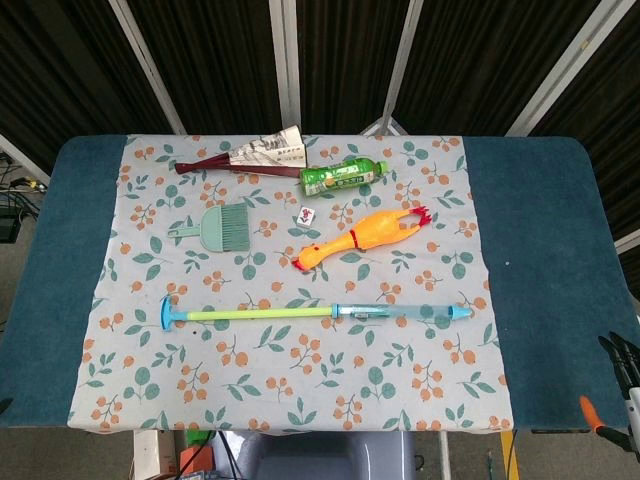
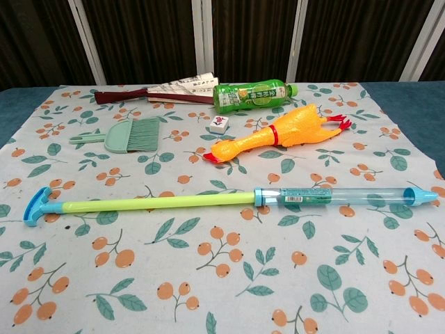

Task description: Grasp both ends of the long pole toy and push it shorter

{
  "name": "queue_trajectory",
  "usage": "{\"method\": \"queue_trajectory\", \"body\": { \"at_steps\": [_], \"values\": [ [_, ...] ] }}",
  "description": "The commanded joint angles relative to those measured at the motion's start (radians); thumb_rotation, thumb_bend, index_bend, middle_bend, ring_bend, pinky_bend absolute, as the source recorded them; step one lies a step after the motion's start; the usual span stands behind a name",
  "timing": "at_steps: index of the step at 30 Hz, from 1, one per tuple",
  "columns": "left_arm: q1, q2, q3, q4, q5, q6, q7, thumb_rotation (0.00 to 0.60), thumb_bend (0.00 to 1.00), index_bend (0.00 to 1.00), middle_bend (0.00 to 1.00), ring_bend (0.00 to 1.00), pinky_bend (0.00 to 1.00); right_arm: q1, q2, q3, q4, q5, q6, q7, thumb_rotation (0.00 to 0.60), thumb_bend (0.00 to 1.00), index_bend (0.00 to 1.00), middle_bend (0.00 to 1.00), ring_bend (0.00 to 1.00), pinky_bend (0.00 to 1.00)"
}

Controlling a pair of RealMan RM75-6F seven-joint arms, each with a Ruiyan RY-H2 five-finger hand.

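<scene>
Pole toy [image 2: 229,200] lies nearest the robot, crosswise on the leaf-print cloth [image 1: 290,390] covering the tabletop [image 1: 545,260], fully extended, untouched. Step in hand, judging from this: none begun, reach not started. The right hand shows in the head view, its fingers apart. Dark tool-like bits at the head view's 4 o'clock edge are the right hand's fingers.

Next move likely calls for the left hand on the blue T-cap end at 9 o'clock, the right hand on the pointed blue tip at 3 o'clock, then pushing inward along the axis.

Toy looks: thin yellow-green rod sliding into a clear blue tube with a label, collar at the join near mid-length.

Further back, toward 12 o'clock: rubber chicken [image 2: 278,134], small tile [image 2: 218,123], green brush [image 2: 125,135], then green bottle [image 2: 252,95] and folding fan [image 2: 163,92] farthest.
</scene>
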Motion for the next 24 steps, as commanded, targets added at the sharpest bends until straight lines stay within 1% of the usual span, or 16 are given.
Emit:
{"method": "queue_trajectory", "body": {
  "at_steps": [1, 24],
  "values": [
    [0.0, 0.0, 0.0, 0.0, -0.001, 0.0, 0.0, 0.6, 0.15, 0.0, 0.0, 0.0, 0.0, 0.0, 0.0, 0.0, 0.0, -0.001, 0.0, 0.0, 0.6, 0.4, 0.0, 0.0, 0.0, 0.0],
    [-0.006, 0.003, 0.003, -0.007, -0.001, -0.016, 0.007, 0.6, 0.15, 0.0, 0.0, 0.0, 0.0, 0.004, -0.003, 0.001, -0.005, 0.006, -0.009, -0.01, 0.6, 0.4, 0.0, 0.0, 0.0, 0.0]
  ]
}}
